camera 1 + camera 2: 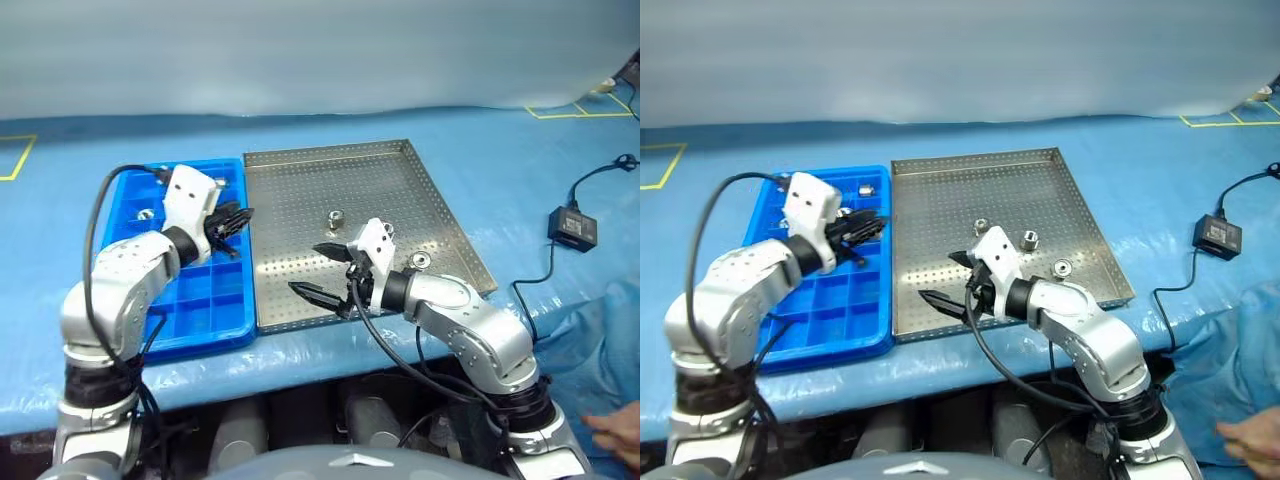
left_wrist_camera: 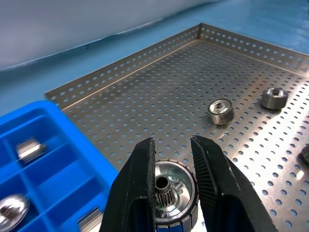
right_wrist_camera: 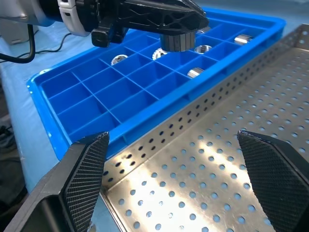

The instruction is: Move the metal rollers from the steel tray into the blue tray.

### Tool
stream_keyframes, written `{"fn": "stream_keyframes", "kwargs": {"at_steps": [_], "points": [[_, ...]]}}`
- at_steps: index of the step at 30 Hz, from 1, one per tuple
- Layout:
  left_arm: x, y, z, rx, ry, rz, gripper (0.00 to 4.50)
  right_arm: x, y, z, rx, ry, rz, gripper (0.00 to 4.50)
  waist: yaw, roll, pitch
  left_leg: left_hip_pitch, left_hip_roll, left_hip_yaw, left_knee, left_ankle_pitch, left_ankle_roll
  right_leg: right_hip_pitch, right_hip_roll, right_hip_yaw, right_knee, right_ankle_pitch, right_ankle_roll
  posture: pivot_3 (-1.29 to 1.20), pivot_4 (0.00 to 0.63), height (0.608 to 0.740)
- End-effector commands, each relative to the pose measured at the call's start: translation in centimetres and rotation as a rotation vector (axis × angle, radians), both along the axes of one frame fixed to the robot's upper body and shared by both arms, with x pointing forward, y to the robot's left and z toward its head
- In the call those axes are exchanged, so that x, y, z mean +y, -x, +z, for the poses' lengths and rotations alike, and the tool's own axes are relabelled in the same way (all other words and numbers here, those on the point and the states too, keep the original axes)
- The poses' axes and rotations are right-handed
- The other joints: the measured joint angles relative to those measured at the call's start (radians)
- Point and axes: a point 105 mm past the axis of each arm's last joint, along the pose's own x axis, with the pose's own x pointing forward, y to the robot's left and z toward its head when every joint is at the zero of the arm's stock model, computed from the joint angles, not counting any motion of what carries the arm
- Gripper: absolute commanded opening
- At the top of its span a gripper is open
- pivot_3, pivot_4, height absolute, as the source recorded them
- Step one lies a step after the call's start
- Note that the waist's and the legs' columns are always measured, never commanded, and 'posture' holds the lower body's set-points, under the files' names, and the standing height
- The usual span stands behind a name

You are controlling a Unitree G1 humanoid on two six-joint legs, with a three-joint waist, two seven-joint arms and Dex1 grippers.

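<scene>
Left wrist view: the left claw [image 2: 175, 193] grips a shiny ribbed roller [image 2: 173, 197] over the seam between the perforated steel tray [image 1: 300, 190] and the gridded blue tray [image 1: 215, 315] (several pieces already rest in its compartments). Three rollers [image 1: 1028, 240] remain on the steel; the right claw [image 1: 322, 270] hangs spread, holding nothing.

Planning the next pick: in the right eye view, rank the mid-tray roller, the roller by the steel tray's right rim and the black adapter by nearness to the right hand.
1. Mid-tray roller, just beyond the right hand.
2. Rim roller, at the steel tray right edge.
3. Black adapter, off the tray, far right.
</scene>
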Motion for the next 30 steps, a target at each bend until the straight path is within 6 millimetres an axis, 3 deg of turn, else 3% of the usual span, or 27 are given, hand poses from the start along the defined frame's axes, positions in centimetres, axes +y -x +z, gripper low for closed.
{"fn": "stream_keyframes", "kwargs": {"at_steps": [1,4,8,17,21,26,28,30], "points": [[2.6,2.6,1.5,-0.071,-0.074,0.164,0.83,1.2,0.3,1.0,-0.034,-0.023,0.079,4.50,0.015,0.000,0.000,0.000,0.000,0.000,0.000,0.000,0.000,0.000,0.000,0.000,0.000,0.000,0.000,0.11,0.150,0.740],[5.1,4.9,1.3,-0.065,-0.100,0.325,0.83,1.8,0.2,0.8,-0.033,-0.016,0.115,4.50,0.046,0.000,0.000,0.000,0.000,-0.001,0.000,0.000,0.000,0.001,-0.001,-0.001,0.000,-0.001,-0.002,0.16,0.150,0.740],[6.5,7.0,0.6,-0.030,-0.141,0.419,0.83,2.2,0.2,0.8,-0.028,-0.016,0.146,4.50,0.084,-0.001,0.000,0.000,0.000,-0.002,0.000,0.000,0.000,0.001,-0.002,-0.002,-0.001,-0.003,-0.006,0.20,0.150,0.740],[8.1,9.3,-2.8,0.118,-0.168,0.524,0.83,2.3,0.0,0.6,-0.023,-0.014,0.155,4.50,0.106,-0.001,0.000,0.000,0.000,-0.002,0.001,0.000,0.000,0.001,-0.003,-0.004,-0.001,-0.005,-0.008,0.21,0.150,0.740],[9.1,9.5,-3.8,0.152,-0.168,0.578,0.83,2.0,-0.1,0.4,-0.017,-0.012,0.138,4.50,0.109,-0.001,0.000,0.000,0.000,-0.003,-0.001,0.000,0.000,0.001,-0.003,-0.005,-0.001,-0.005,-0.009,0.20,0.150,0.740],[9.8,8.9,-3.8,0.135,-0.164,0.620,2.48,1.8,-0.2,0.3,-0.014,-0.003,0.116,4.50,0.109,0.000,0.000,0.000,0.000,-0.003,-0.001,0.000,-0.001,0.001,-0.003,-0.006,-0.001,-0.006,-0.010,0.19,0.150,0.740],[9.1,8.1,-2.9,0.079,-0.110,0.592,3.08,1.7,-0.2,0.2,-0.017,0.005,0.106,4.50,0.110,0.000,0.000,0.000,0.000,-0.003,-0.001,0.000,-0.001,0.001,-0.004,-0.006,-0.001,-0.006,-0.010,0.18,0.150,0.740],[7.5,7.1,-1.8,0.014,-0.040,0.514,3.08,1.6,-0.2,0.2,-0.021,0.009,0.100,4.50,0.111,-0.001,0.000,-0.001,0.000,-0.004,0.000,0.000,-0.001,0.001,-0.004,-0.007,-0.001,-0.006,-0.010,0.17,0.150,0.740]]}}
